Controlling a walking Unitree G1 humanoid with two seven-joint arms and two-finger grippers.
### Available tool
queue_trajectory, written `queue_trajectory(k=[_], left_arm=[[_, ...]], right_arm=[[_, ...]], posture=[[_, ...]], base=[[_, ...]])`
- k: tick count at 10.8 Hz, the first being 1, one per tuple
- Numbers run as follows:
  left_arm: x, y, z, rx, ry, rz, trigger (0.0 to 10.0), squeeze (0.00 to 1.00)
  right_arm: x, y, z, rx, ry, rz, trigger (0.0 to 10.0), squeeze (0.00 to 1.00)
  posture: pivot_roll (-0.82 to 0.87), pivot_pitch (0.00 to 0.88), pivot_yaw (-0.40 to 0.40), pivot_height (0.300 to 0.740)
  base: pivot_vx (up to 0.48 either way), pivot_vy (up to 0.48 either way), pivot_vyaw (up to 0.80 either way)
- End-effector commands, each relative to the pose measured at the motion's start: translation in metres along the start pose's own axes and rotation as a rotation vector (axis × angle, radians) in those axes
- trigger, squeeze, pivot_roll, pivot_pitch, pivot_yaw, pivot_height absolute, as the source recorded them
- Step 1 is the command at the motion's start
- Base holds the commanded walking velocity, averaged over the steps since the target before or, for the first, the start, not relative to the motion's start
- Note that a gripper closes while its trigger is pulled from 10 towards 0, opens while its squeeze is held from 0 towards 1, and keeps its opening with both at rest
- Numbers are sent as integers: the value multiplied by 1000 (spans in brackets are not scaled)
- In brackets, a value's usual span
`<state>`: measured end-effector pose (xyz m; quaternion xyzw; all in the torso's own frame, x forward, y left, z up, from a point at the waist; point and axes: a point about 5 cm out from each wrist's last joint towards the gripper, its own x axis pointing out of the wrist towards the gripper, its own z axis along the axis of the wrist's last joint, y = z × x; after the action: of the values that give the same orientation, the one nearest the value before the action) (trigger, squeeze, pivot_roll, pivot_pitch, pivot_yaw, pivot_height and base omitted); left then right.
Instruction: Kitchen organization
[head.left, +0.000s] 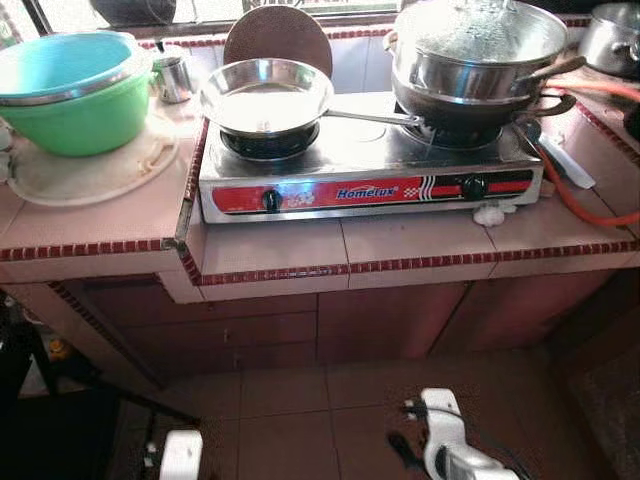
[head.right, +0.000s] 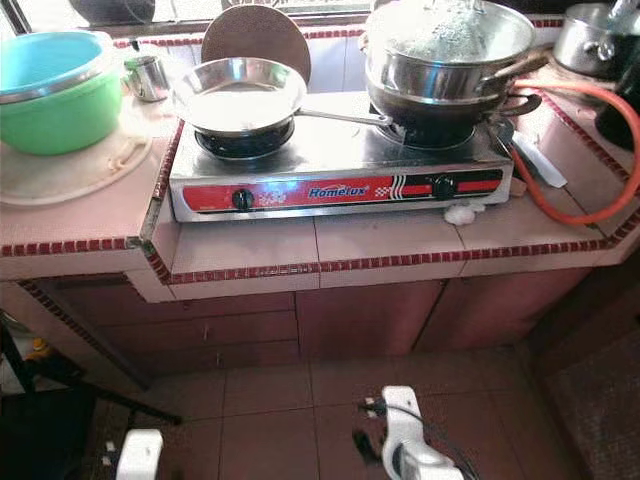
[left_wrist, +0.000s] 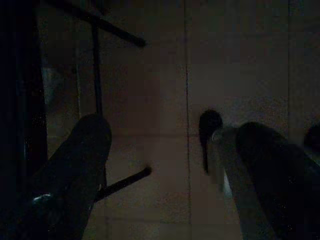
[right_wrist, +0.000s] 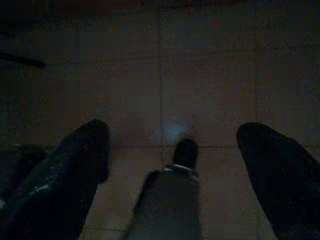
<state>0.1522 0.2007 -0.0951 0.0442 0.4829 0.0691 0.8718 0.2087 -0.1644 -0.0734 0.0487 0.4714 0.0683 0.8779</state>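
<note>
Both idle, fingers spread wide: left gripper (left_wrist: 170, 170), right gripper (right_wrist: 172, 170), high over floor. Ahead, stove (head.left: 370, 170) with stacked pots (head.left: 480, 60). Risk of toppling if bumped carelessly.

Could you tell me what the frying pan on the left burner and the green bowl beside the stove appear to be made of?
The frying pan looks like polished steel or aluminium: bright silvery surface with mirror-like glare. The green bowl looks like plastic: flat, opaque colour with only a soft sheen. Its turquoise inside may be a second nested bowl.
</note>
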Motion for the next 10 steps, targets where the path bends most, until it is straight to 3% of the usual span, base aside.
queue_trajectory(k=[1,3,10], left_arm=[[0,2,-3,-31,22,-1,10000,0],[2,-8,9,-10,-6,-37,10000,0],[2,-19,13,25,-8,-74,10000,0]], right_arm=[[1,4,2,11,-4,5,10000,0],[2,6,3,-3,-4,15,10000,0],[2,6,5,-32,6,0,10000,0]], posture=[[-34,66,36,740],[-37,66,39,740],[-50,63,42,740]], base=[[0,0,0],[0,0,0],[0,0,0]])
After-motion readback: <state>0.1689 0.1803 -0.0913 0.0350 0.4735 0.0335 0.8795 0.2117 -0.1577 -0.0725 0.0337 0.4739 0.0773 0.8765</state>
